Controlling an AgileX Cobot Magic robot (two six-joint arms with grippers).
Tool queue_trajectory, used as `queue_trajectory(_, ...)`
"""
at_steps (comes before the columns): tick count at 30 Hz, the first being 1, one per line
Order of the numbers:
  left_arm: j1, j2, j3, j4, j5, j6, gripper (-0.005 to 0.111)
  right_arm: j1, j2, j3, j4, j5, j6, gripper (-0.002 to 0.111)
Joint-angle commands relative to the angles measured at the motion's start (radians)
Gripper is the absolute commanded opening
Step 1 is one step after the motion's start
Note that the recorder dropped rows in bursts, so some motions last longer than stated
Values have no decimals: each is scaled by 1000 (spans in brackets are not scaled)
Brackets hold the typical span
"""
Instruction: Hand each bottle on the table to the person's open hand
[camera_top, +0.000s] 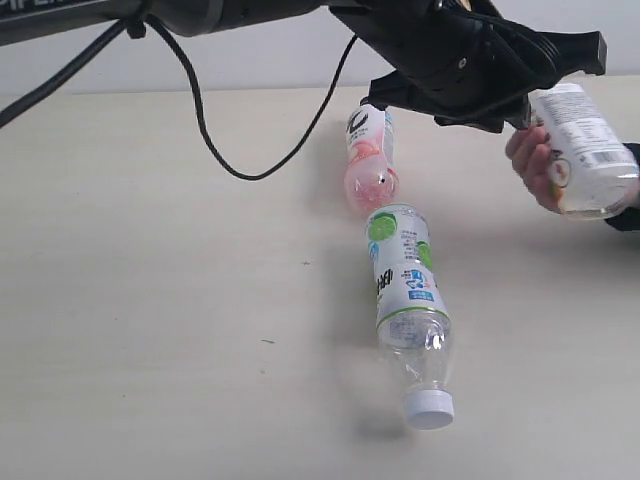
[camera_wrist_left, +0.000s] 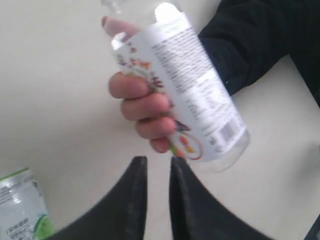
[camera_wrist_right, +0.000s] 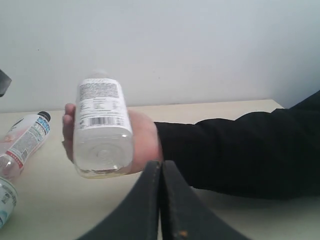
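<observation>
The person's hand (camera_top: 530, 165) is curled around a white-labelled clear bottle (camera_top: 585, 150) at the right, above the table (camera_top: 150, 300). My left gripper (camera_top: 505, 115) reaches across from the upper left and hovers beside that hand. In the left wrist view the left gripper (camera_wrist_left: 157, 162) stands slightly open and empty, just short of the held bottle (camera_wrist_left: 190, 85) and the fingers of the hand (camera_wrist_left: 142, 102). My right gripper (camera_wrist_right: 161, 166) is shut on nothing, close to the hand (camera_wrist_right: 145, 142) and bottle (camera_wrist_right: 102, 127). A pink black-capped bottle (camera_top: 368, 165) and a green-and-white bottle (camera_top: 408, 300) lie on the table. A fourth bottle is out of view.
The person's dark sleeve (camera_wrist_right: 235, 150) stretches in from the right. A black cable (camera_top: 200, 110) hangs from the left arm above the table's back. The green-and-white bottle's white cap (camera_top: 428, 408) points toward the front edge. A pale wall (camera_wrist_right: 175, 45) stands behind the table.
</observation>
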Motion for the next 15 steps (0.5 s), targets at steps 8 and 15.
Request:
queue_trajectory(8, -1, -81, 2, 185, 156, 7, 0, 2, -5, 4, -5, -13, -9, 0)
queue_trajectory(15, -38, -161, 75, 423, 257, -68, 0, 2, -5, 4, -5, -13, -9, 0)
